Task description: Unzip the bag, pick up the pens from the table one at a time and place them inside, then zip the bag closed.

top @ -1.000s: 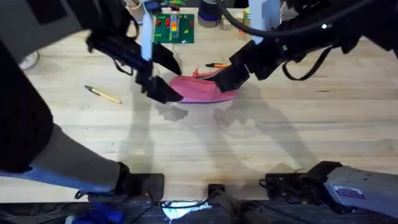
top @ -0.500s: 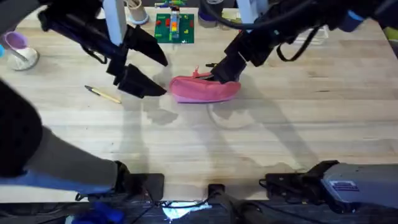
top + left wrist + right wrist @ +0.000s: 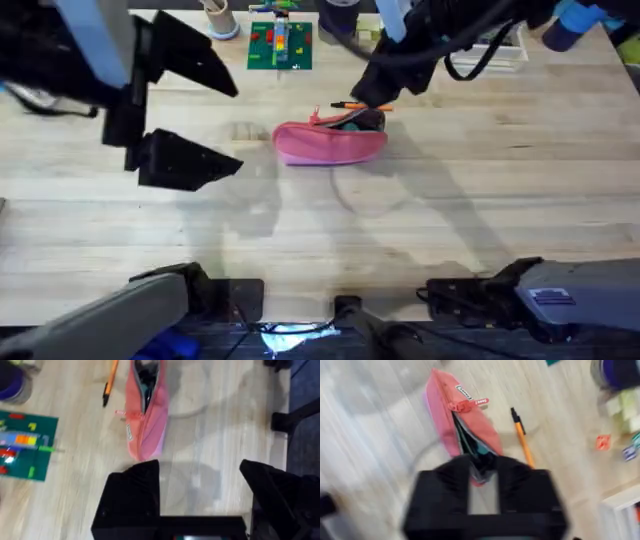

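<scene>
The bag lies on the table with its zipper open at the end nearest my right gripper, so unzipping looks done and pen loading is in hand. The orange pen lies just beside the bag's far side. My right fingers stand narrow, holding nothing; my left gripper hangs wide, well apart from the bag. Next I judge a grasp on that pen

Near the plank tabletop's far edge sit a green flat board studded with small coloured blocks and a purple cup — a dark chair base stands on bluish floor.
</scene>
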Tool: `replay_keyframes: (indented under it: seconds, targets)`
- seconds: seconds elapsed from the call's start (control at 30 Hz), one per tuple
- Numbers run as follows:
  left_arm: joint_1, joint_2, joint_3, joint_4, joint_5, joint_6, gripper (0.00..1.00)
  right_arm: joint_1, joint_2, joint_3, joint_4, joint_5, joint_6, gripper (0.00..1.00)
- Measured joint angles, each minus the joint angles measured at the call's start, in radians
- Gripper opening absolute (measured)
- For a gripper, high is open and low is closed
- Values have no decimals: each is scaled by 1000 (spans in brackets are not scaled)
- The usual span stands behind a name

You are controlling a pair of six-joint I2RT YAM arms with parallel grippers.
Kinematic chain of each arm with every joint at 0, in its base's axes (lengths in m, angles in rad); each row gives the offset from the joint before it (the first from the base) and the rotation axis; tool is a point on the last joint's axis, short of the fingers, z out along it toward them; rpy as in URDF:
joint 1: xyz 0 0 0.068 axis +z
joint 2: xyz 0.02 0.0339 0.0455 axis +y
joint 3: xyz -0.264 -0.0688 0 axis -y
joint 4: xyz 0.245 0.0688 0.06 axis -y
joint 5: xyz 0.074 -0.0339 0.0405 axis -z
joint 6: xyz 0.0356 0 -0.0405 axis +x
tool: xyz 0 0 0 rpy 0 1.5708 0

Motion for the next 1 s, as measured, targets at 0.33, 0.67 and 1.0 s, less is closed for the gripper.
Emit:
replay_keyframes:
  seconds: [0.33,0.67,1.0]
  targets:
    - [9,-43,0,1,-48,-53,995,0,0,0,-10,0,-334,29]
    - [9,-43,0,0,-51,-60,995,2,92,2,-68,0,-473,29]
    - [9,-43,0,0,-51,-60,995,6,175,2,-84,0,-489,29]
